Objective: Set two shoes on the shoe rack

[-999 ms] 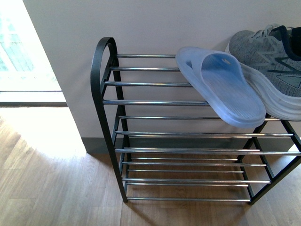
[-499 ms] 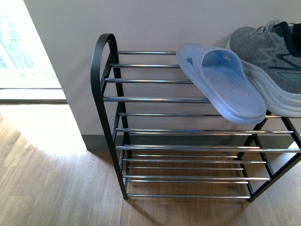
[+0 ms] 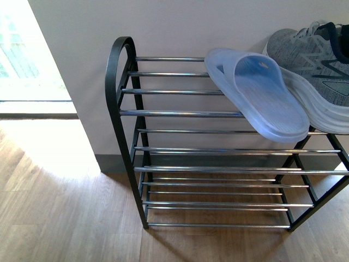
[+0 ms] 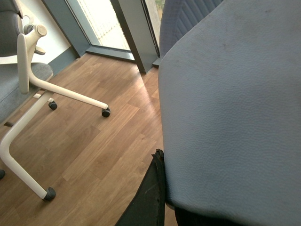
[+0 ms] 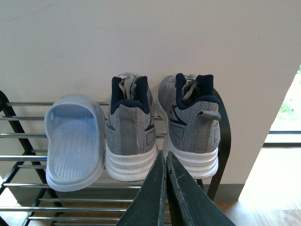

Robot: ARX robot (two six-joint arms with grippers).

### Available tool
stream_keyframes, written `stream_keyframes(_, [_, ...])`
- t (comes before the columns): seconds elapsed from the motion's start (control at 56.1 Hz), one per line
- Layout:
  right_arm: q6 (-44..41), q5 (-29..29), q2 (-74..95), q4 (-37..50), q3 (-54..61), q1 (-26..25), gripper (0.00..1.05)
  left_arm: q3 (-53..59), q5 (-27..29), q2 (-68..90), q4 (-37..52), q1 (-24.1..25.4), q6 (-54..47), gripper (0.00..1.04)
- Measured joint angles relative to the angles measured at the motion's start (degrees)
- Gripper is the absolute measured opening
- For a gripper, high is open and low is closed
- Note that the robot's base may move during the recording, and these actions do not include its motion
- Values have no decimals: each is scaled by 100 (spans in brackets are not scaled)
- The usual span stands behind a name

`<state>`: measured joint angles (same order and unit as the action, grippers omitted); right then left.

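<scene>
Top shelf of shoe rack [image 3: 163, 113], right of frame: one slide sandal [image 3: 260, 97], sneakers [image 5: 162, 127] alongside. Unmoved over last second. Right gripper [image 5: 165, 188] clenched, empty. Left gripper: cannot tell; second sandal unplaced.

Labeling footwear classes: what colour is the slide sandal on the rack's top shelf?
Pale translucent blue; the slide sandal shows best in the front view.

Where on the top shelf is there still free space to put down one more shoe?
The free patch is the bare rods of the shoe rack between its black end loop and the blue sandal. From the sandal on it is crowded: two grey sneakers fill the shelf to its other end.
</scene>
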<state>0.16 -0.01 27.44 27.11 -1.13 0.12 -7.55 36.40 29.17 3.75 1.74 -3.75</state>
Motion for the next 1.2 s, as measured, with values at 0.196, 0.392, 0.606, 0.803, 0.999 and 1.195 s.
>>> stream_keyframes(0.196, [2, 0, -586, -557, 2, 0, 1, 2, 0, 0, 0, 0, 0, 2])
stream_keyframes(0.392, [2, 0, -984, -940, 2, 0, 1, 0, 0, 0, 0, 0, 0, 2])
stream_keyframes(0.606, [2, 0, -1390, -1353, 2, 0, 1, 0, 0, 0, 0, 0, 0, 2])
stream_keyframes(0.803, [2, 2, -1864, -1838, 2, -2, 1, 0, 0, 0, 0, 0, 0, 2])
stream_keyframes(0.999, [2, 4, -2693, -2693, 0, -2, 1, 0, 0, 0, 0, 0, 0, 2])
stream_keyframes(1.195, [2, 0, -2706, -2704, 0, -2, 1, 0, 0, 0, 0, 0, 0, 2])
